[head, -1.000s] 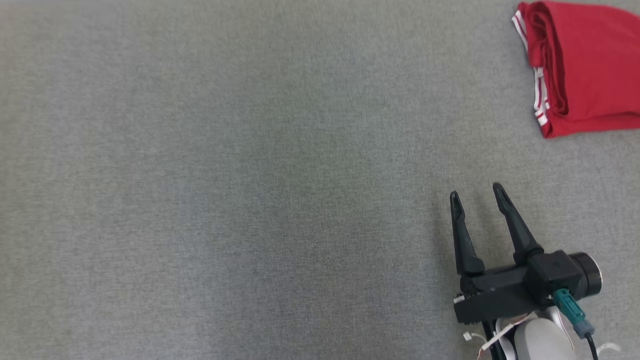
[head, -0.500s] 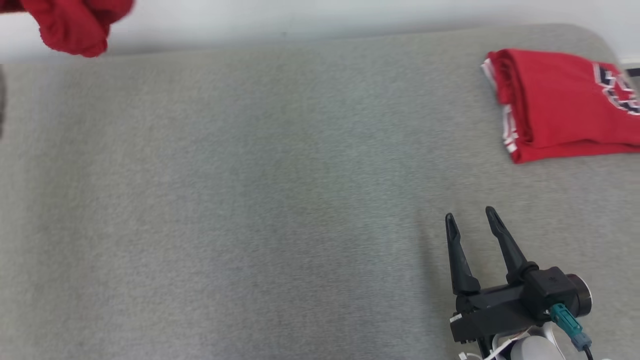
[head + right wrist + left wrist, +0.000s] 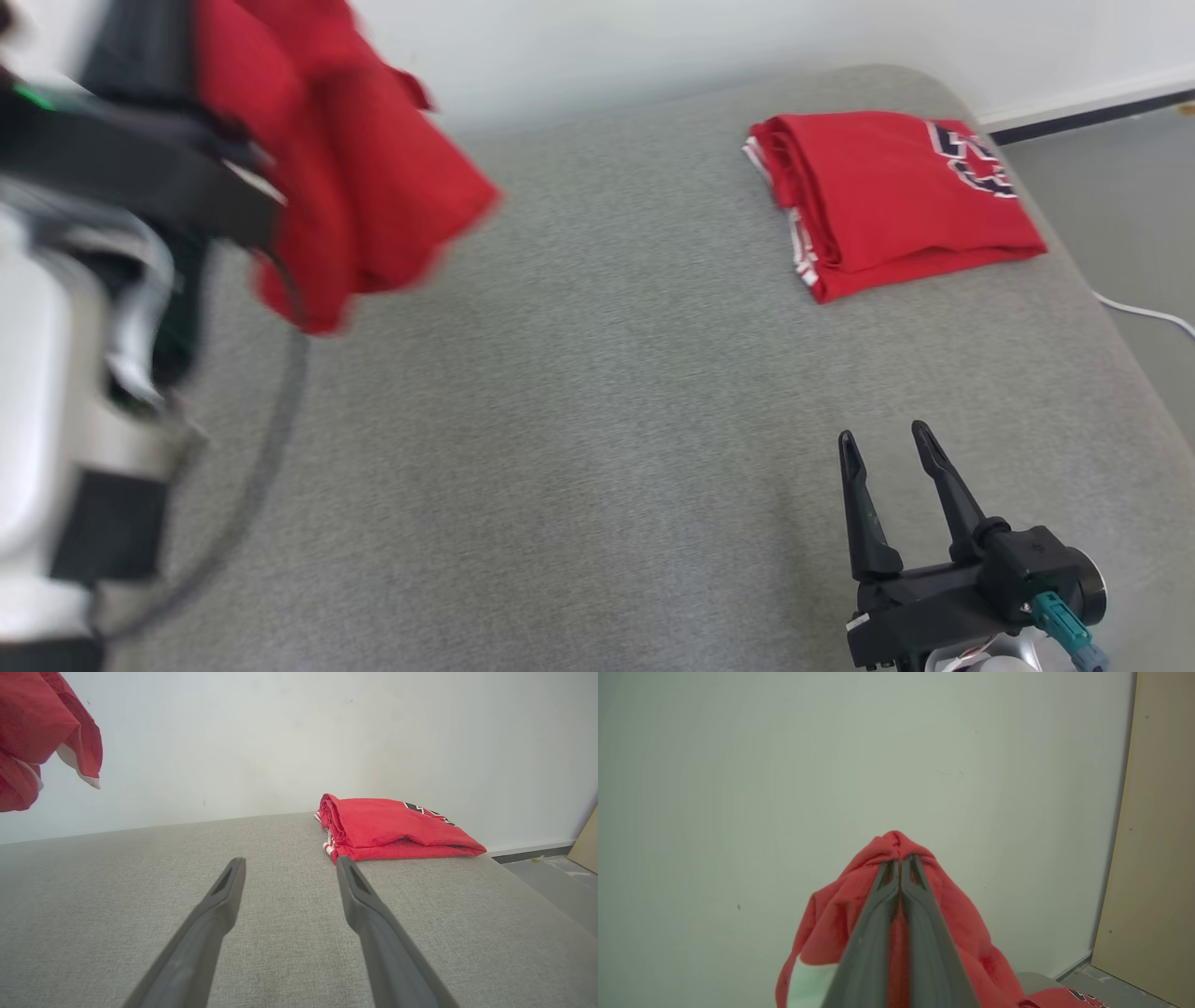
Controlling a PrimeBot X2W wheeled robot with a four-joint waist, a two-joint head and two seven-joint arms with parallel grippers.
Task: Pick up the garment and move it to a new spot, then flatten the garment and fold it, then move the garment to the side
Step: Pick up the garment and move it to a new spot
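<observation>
A red garment [image 3: 345, 159] hangs bunched in the air at the upper left of the head view, above the grey padded surface [image 3: 597, 401]. My left gripper [image 3: 900, 862] is shut on the red garment [image 3: 971, 947], its two fingers pressed together with cloth draped over both sides. In the right wrist view the hanging garment [image 3: 42, 728] shows at the upper left, with a white trim edge. My right gripper [image 3: 882, 441] stands open low over the surface at the lower right, nothing between its fingers [image 3: 224, 891].
A second red garment [image 3: 887, 191], folded, with white stripes and a dark logo, lies at the far right corner of the surface [image 3: 392, 828]. A pale wall stands behind. Floor and a white cable [image 3: 1144, 313] lie past the right edge.
The head camera has tilted up and turned, bringing the wall into view. The held garment and my left arm have come into the picture at the upper left. My right gripper stays open.
</observation>
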